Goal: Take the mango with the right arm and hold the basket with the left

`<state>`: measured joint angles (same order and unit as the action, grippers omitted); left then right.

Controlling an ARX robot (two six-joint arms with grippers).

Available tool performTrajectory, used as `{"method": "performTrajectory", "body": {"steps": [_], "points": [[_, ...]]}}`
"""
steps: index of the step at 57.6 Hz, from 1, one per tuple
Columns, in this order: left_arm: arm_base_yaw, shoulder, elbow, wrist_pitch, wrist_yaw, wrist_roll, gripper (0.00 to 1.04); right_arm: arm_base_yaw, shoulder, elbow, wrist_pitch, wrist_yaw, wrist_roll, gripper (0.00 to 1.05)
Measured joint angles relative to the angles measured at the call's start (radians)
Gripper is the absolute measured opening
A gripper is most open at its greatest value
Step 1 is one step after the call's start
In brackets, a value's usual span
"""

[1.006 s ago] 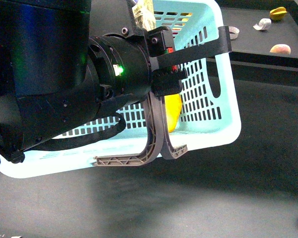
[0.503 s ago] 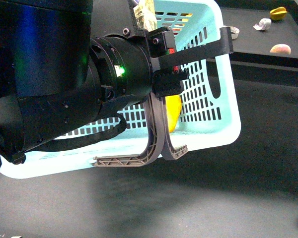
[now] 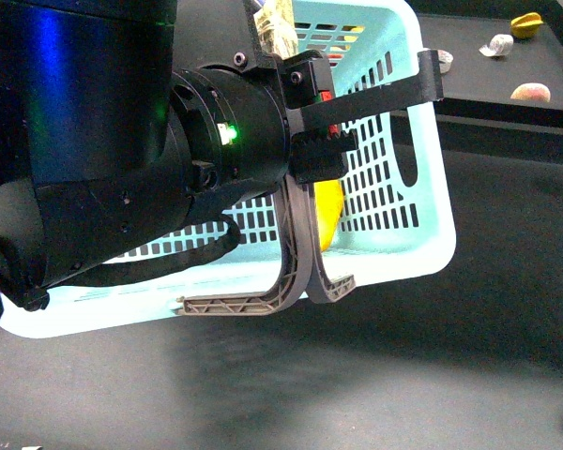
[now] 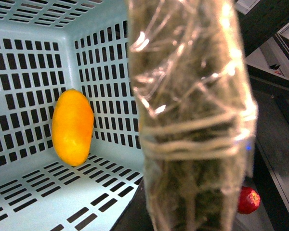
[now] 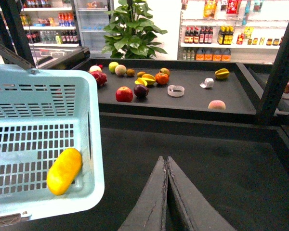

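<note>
A dark flat display counter (image 3: 469, 84) lies at one o'clock in the front view. On it sits a ridged yellow star-shaped fruit (image 3: 525, 23). A pale peach-pink round fruit (image 3: 530, 92) is at its six o'clock, and a small white crumpled object (image 3: 495, 44), possibly tape, at its eight o'clock. A leafy green potted plant (image 5: 135, 31) stands beyond the counter.

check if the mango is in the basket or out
in: the mango rests inside the basket, on its slotted floor against a side wall

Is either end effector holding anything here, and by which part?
The left end effector holds the basket by its tape-wrapped handle. The right end effector is shut on nothing; the mango lies in the basket.
</note>
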<state>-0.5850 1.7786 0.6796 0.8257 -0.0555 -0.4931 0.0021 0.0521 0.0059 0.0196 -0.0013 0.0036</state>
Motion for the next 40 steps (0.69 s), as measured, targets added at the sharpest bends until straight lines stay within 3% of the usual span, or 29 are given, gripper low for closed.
{"method": "performTrajectory", "body": {"steps": [35, 40], "points": [[0.0, 0.0, 0.0, 0.0, -0.001, 0.001, 0.05, 0.0, -0.047, 0.0, -0.018, 0.0, -0.001, 0.02], [0.0, 0.0, 0.0, 0.0, 0.0, 0.0, 0.05, 0.0, -0.047, 0.0, -0.018, 0.0, -0.002, 0.17]]}}
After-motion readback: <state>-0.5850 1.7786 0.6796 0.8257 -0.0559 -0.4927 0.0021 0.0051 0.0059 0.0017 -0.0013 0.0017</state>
